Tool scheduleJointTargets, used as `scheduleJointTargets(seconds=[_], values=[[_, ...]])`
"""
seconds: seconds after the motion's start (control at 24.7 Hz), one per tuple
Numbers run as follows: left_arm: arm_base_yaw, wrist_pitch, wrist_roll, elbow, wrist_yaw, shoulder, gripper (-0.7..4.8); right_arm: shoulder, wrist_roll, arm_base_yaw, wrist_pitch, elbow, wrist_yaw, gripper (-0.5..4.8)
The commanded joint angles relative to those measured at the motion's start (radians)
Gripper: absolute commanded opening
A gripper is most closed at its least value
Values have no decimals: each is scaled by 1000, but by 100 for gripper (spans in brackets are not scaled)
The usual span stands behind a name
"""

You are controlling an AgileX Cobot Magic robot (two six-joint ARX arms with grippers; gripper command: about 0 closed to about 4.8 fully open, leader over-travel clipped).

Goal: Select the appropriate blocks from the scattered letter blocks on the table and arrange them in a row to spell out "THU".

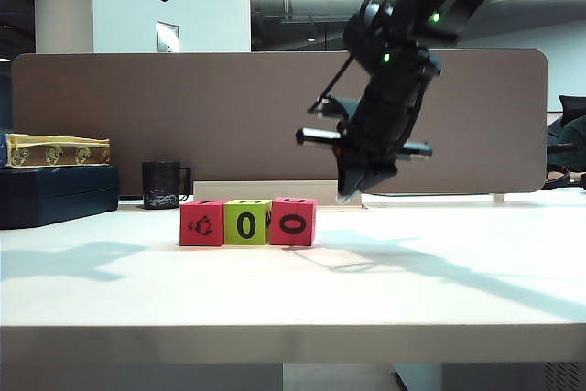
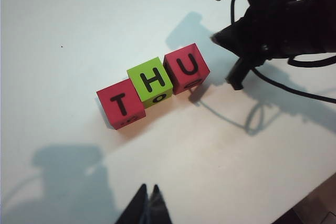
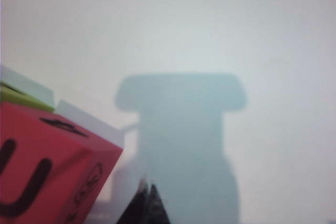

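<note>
Right claw pressed together, empty, hanging just above and beside the U block. Left claw also pressed together, empty, well apart from the row, toward the desk front edge. T block, H block and U touch in 1 slightly staggered row mid-desk. Spelling looks done; probably only retraction left.

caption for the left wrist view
Red T, green H and red U blocks spell THU; right claw shut beside them.
</note>
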Motion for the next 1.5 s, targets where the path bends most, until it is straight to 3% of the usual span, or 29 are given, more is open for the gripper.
scheduleJointTargets(seconds=[0.04, 0.24, 0.45, 0.81, 1.01, 1.34, 1.5], values=[[2, 36, 5, 2, -56, -8, -6, -88, -42, 3, -57, 7, 5, -5], [11, 46, 12, -8, -161, -12, -6, -230, -65, 4, -198, 7, 19, -5], [34, 72, 11, -80, -130, -47, -6, -374, -84, 21, -377, 5, -52, -5], [39, 154, -20, -247, -85, -137, -6, -501, -87, 171, -457, 4, -44, -5], [38, 203, -49, -360, -76, -230, -6, -551, -87, 268, -485, -6, 62, -5], [38, 242, -80, -513, -36, -448, -6, -623, -53, 283, -500, -79, 75, -5], [38, 238, -101, -568, -46, -600, -6, -744, -8, 283, -484, -206, 116, -5]])
